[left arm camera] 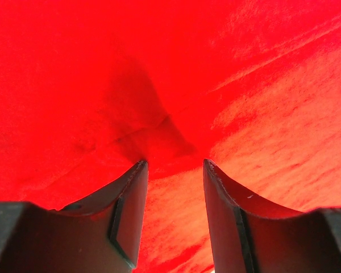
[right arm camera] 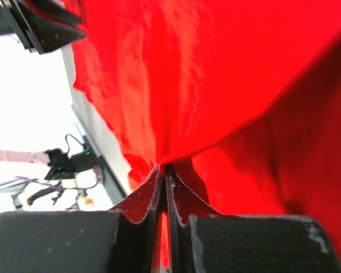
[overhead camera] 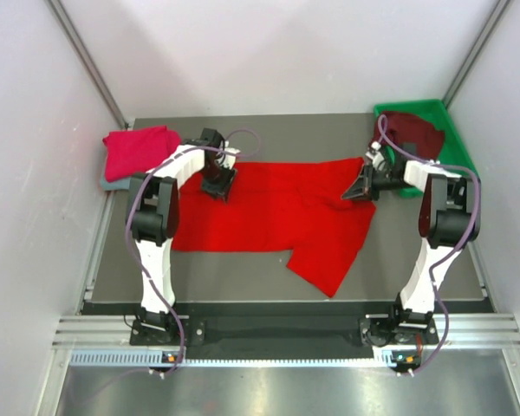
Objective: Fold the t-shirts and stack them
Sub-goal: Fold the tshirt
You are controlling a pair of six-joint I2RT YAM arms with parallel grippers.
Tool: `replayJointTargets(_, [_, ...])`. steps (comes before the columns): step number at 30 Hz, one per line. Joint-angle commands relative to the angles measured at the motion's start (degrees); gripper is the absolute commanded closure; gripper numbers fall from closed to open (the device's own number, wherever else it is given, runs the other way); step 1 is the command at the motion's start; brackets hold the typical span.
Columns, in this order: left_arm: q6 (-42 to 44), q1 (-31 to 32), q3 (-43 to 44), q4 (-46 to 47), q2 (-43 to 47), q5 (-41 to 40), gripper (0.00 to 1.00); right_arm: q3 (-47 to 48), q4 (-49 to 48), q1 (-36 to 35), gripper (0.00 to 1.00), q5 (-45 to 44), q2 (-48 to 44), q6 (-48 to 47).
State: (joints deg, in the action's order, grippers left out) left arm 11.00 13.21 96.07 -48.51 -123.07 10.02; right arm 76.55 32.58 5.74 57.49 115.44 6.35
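Observation:
The bright red t-shirt point(overhead camera: 269, 217) lies spread across the middle of the table, with a flap hanging toward the front at the right. My left gripper point(overhead camera: 218, 184) is down on its back left part. In the left wrist view the gripper point(left arm camera: 175, 164) is open, with its tips against a pucker of the red cloth point(left arm camera: 244, 114). My right gripper point(overhead camera: 360, 186) is at the shirt's back right edge. In the right wrist view the gripper point(right arm camera: 165, 166) is shut on a pinch of the red shirt point(right arm camera: 227, 74), which drapes from it.
A folded crimson-pink shirt point(overhead camera: 140, 152) lies on a grey-blue shirt point(overhead camera: 113, 183) at the back left corner. A dark maroon shirt point(overhead camera: 414, 130) sits in the green tray point(overhead camera: 455, 143) at the back right. White walls enclose the table.

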Motion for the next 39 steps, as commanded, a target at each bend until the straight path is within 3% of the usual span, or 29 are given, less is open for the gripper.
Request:
replayJointTargets(1, [-0.55, -0.29, 2.36, -0.35, -0.24, 2.37, 0.51, -3.77, -0.67, -1.17, 0.97, 0.78, -5.47, 2.35])
replayJointTargets(3, [-0.72, -0.47, 2.8, -0.27, -0.59, 2.46, 0.51, -5.36, -0.59, -1.17, 0.95, -0.18, -6.45, 1.92])
replayJointTargets(4, [-0.81, -0.47, 2.89, -0.18, -0.68, 2.55, 0.51, -5.1, 0.02, -1.08, 0.86, -0.28, -6.89, 1.3])
replayJointTargets(5, [-0.98, -0.38, 2.98, -0.18, -0.77, 2.63, 0.51, -4.66, 0.38, -1.08, 0.67, -0.71, -6.89, 0.08])
replayJointTargets(6, [-0.99, -0.47, 2.89, -0.18, -0.69, 2.81, 0.51, -4.14, 0.9, -1.08, 0.67, -1.33, -6.98, -0.8])
replayJointTargets(7, [-1.07, -0.47, 2.98, -0.09, -0.68, 2.9, 0.51, -2.48, 1.69, -0.91, 0.59, -2.03, -6.89, -1.6])
replayJointTargets(8, [-1.07, -0.47, 2.98, -0.01, -0.68, 2.99, 0.51, -1.68, 1.96, -0.64, 0.57, -3.25, -6.72, -2.73])
replayJointTargets(17, [-0.99, -0.82, 2.1, -0.44, 0.37, 3.25, 0.51, 7.81, 1.96, 4.54, 0.56, -10.2, -4.0, -5.82])
replayJointTargets(39, [0.95, -0.82, -0.09, -1.59, -0.95, 1.93, 0.51, 23.64, -2.78, 2.88, 0.6, -12.76, 13.23, -4.77])
